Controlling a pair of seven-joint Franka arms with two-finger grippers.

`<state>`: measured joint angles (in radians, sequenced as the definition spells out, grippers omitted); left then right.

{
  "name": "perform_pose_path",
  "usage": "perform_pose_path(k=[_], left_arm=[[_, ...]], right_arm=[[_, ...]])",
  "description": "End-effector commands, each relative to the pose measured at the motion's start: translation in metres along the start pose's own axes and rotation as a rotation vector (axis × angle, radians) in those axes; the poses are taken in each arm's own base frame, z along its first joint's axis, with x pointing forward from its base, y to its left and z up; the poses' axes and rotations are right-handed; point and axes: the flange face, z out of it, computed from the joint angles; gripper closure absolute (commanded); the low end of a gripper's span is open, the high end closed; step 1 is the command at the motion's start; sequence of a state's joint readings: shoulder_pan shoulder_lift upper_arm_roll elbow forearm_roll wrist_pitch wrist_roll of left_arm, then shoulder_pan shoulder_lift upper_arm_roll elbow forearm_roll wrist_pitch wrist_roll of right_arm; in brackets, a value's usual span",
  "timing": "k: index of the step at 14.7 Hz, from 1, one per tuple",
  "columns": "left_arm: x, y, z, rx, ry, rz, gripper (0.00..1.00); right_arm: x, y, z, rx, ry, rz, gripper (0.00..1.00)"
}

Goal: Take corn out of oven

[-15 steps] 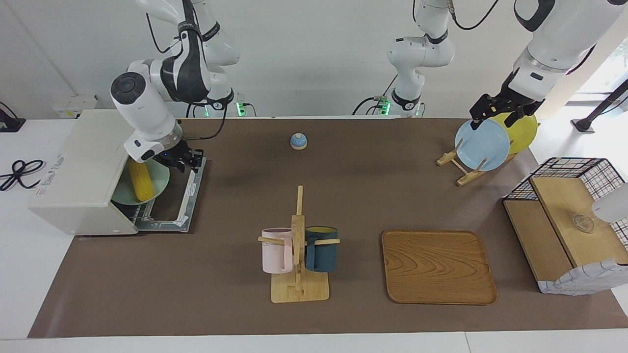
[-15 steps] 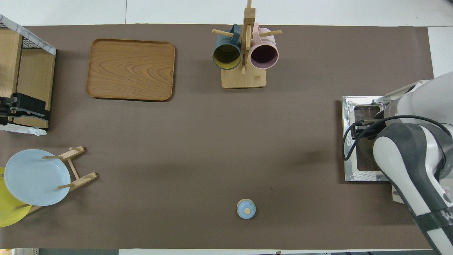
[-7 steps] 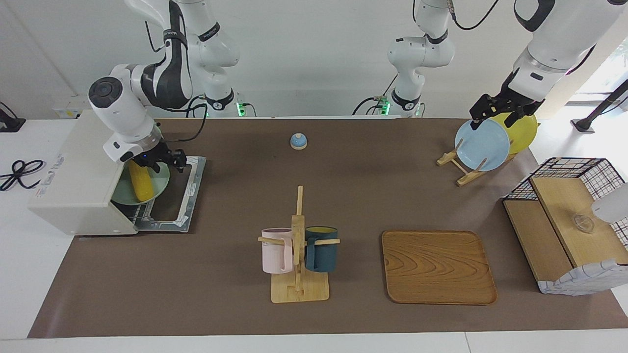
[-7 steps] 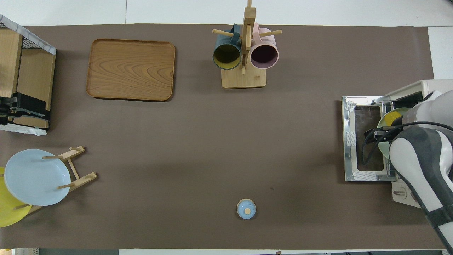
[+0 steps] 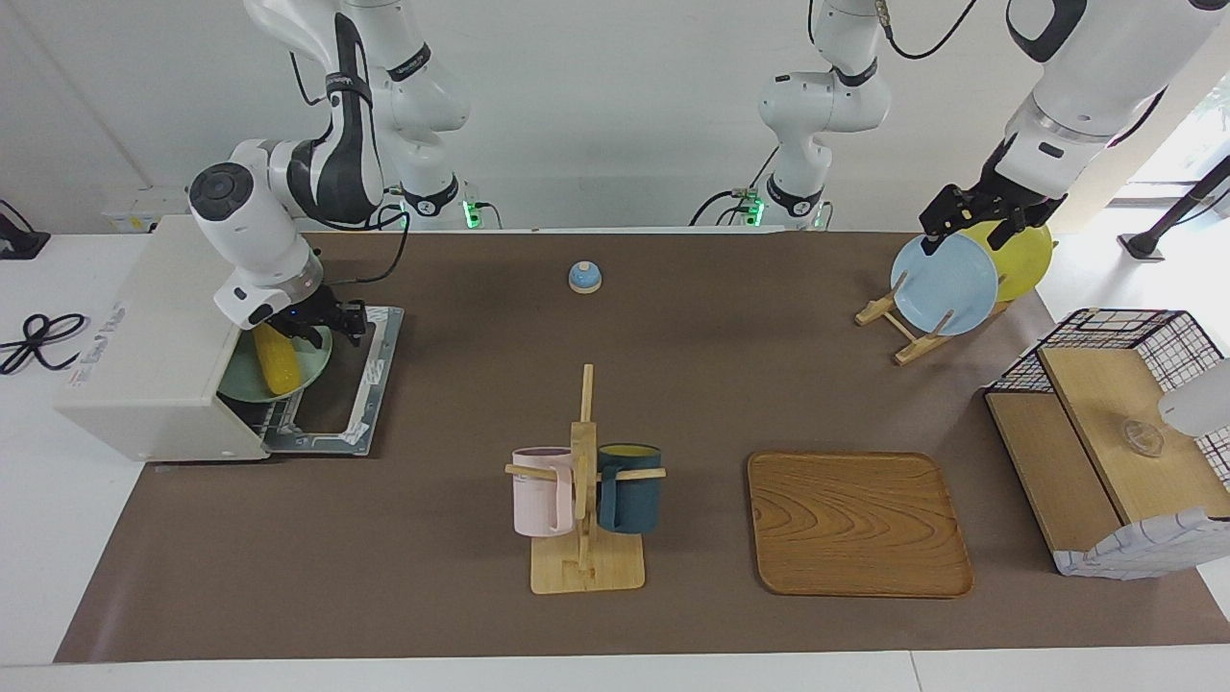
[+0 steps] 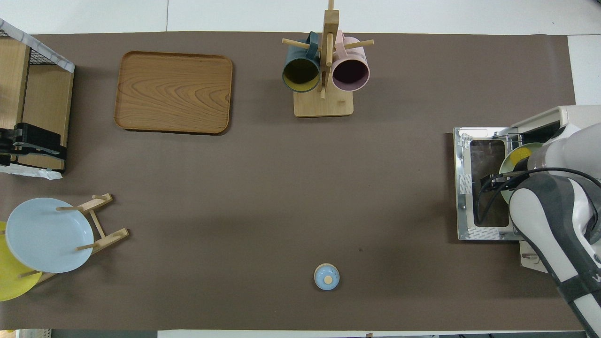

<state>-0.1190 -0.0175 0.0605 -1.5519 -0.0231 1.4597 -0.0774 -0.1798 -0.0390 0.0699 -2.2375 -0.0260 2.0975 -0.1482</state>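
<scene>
One corn (image 5: 273, 358) on green plate (image 5: 309, 366), inside open oven (image 5: 154, 341)

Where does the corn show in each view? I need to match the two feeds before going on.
Facing view: the corn lies on a green plate in the open oven, just under the right gripper.
Overhead view: only its yellow end shows beside the right arm.
Shared landmark: the oven's lowered door.

Glossy grained wooden tray (image 5: 858, 522), matt tablecloth (image 5: 673, 365)
</scene>
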Motion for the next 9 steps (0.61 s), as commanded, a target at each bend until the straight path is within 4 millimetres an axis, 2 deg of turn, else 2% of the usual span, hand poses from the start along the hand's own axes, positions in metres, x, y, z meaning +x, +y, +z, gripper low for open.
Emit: perform_pose_path(k=[1,3,7,8,9], left_arm=[[-0.0092,-0.0036,-0.0007,0.005,-0.003,0.000,0.00],[-0.0092,-0.0036,-0.0007,0.005,-0.003,0.000,0.00],[-0.0092,-0.0036,-0.0007,0.005,-0.003,0.000,0.00],[-0.0092,-0.0036,-0.0007,0.005,-0.003,0.000,0.00],[-0.0092,-0.0036,-0.0007,0.005,-0.003,0.000,0.00]], right_arm=[[-0.0100,0.0060,0.0030,-0.014,0.012,-0.037,0.41],[-0.0093,0.0067,0.0031,-0.030,0.020,-0.048,0.44],[-0.0125,0.0100,0.0068,-0.045,0.014,-0.054,0.84],[-0.0140,0.0153,0.0074,-0.047,0.009,-0.046,0.98],[-0.0146,0.0153,0.0079,-0.047,0.002,-0.047,1.00]])
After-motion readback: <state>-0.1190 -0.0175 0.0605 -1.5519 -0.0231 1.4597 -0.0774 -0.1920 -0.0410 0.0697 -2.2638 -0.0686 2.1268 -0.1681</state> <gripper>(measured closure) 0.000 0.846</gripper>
